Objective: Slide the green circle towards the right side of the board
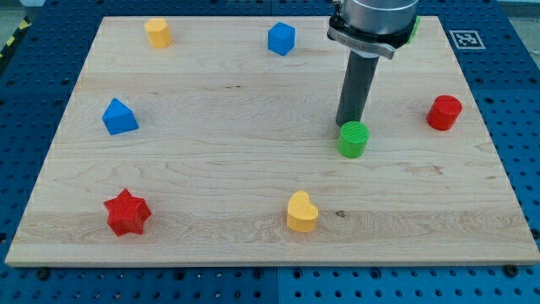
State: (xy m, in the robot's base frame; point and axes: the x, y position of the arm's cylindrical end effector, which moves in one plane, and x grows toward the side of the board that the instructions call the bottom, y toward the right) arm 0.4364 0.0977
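The green circle sits right of the board's middle. My tip is at the circle's upper left edge, touching or nearly touching it. The dark rod rises from there to the arm's grey head at the view's top. The wooden board fills most of the view.
A red cylinder stands to the right of the green circle. A yellow heart lies below it. A blue cube, a yellow block, a blue triangular block and a red star lie elsewhere. A green block is partly hidden behind the arm.
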